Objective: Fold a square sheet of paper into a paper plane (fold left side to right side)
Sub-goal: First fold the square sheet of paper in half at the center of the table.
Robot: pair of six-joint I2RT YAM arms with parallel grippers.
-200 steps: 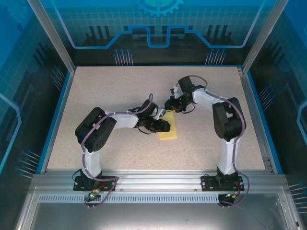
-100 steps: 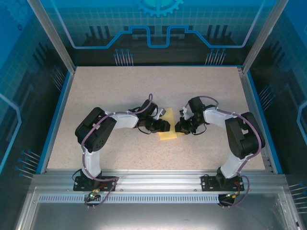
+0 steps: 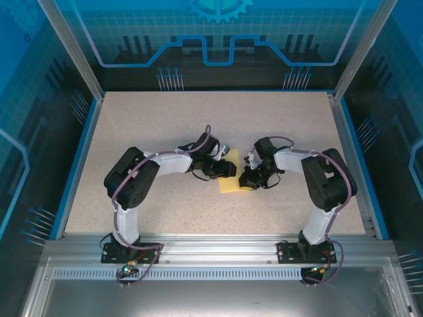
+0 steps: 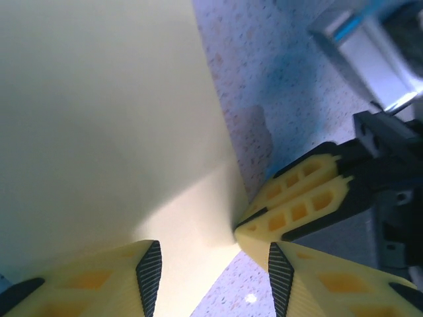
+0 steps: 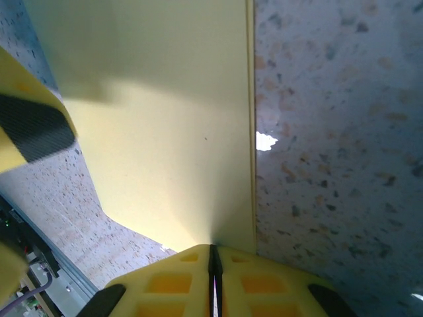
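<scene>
paper [image 3: 231,187], smooth yellow folded strip; left claw [image 4: 213,265] parted over it, right claw [image 5: 213,256] closed at its edge.

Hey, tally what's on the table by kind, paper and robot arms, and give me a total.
Yellow paper: 1, the square sheet of paper
Robot arms: 2, the left arm and the right arm
Total: 3

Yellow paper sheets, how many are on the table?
1. The yellow sheet lies folded in the middle of the table; the right gripper has its jaws shut on its edge. More could be hidden beneath it.
</scene>
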